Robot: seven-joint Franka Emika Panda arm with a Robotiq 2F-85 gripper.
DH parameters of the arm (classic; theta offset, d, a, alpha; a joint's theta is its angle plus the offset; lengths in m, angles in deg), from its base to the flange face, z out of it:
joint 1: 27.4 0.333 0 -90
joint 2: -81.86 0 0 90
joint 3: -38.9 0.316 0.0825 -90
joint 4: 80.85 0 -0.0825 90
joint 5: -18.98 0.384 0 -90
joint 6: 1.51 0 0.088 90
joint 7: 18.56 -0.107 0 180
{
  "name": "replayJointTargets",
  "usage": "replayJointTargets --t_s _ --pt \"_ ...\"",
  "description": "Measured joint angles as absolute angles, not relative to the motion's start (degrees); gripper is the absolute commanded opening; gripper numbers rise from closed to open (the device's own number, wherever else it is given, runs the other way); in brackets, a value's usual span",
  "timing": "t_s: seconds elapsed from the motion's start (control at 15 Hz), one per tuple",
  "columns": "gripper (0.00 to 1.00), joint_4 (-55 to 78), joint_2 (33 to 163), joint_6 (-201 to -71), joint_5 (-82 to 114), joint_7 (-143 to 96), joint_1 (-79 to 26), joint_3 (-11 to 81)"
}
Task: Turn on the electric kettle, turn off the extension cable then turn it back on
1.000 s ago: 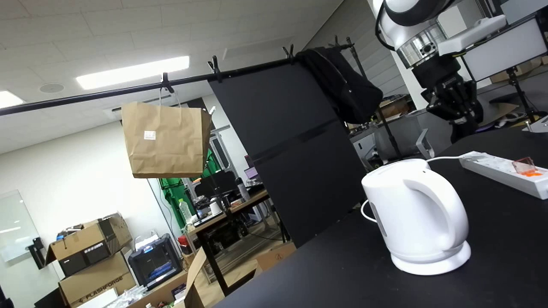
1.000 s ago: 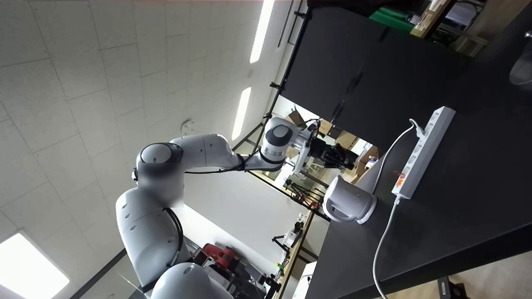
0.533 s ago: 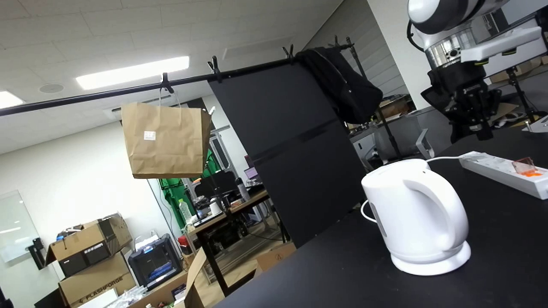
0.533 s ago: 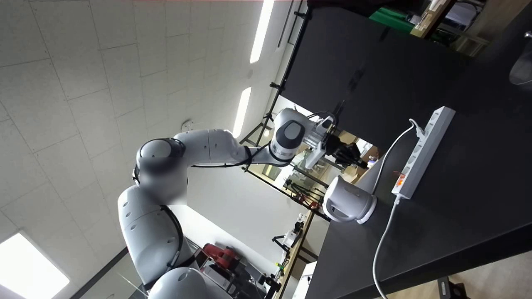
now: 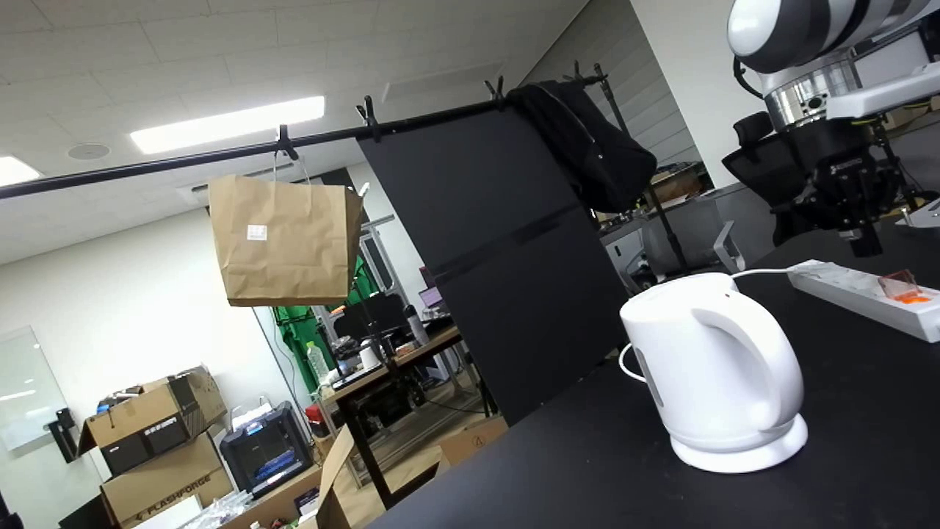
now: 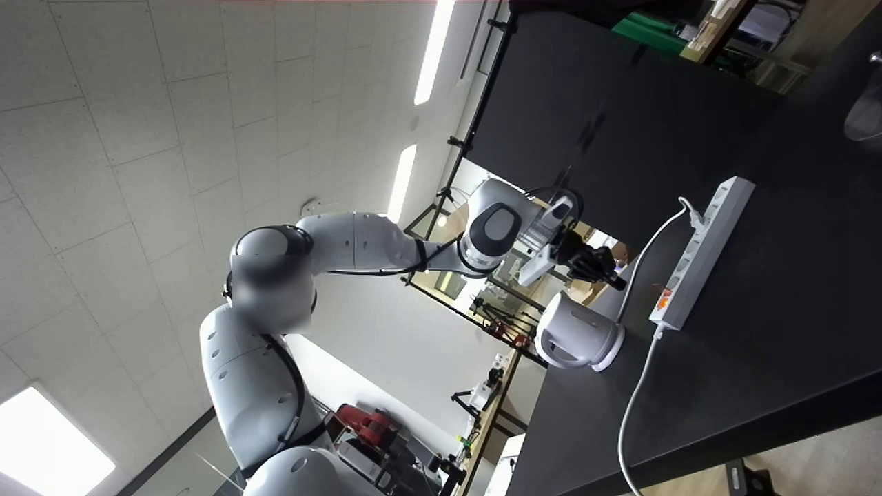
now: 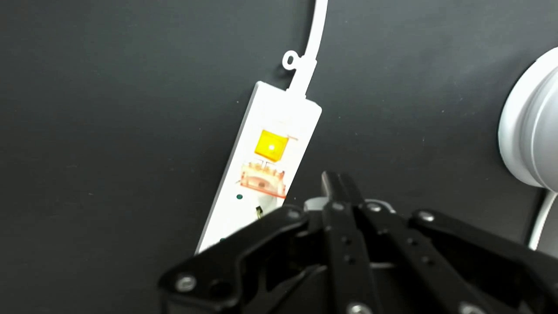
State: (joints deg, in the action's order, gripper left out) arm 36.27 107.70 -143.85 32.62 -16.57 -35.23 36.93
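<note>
The white electric kettle stands upright on its round base on the black table, and its base edge shows at the right of the wrist view. Beyond it in an exterior view lies the extension cable, a long white strip. Its switch looks bright yellow in the wrist view and orange in an exterior view. Beside the switch a clear reddish flap stands up. My gripper is shut with nothing between its fingertips. It hangs in the air above the table, apart from both things, and hides part of the strip.
A white cord with a plug joins the kettle to the strip. Another white cord runs from the strip's switch end over the table edge. A black backdrop stands behind the table. A clear object lies at the far side.
My gripper has moved lower and to the right in both exterior views, past the kettle and nearer the extension cable. It has stayed shut. Kettle and strip have not moved.
</note>
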Motion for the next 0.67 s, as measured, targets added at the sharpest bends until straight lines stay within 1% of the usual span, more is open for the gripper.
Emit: replayJointTargets --t_s 0.4,0.67 --pt "0.0 36.27 107.83 -143.92 32.71 -16.43 -35.25 36.98" --pt "0.0 36.31 109.08 -145.65 36.56 -14.5 -37.13 37.33"
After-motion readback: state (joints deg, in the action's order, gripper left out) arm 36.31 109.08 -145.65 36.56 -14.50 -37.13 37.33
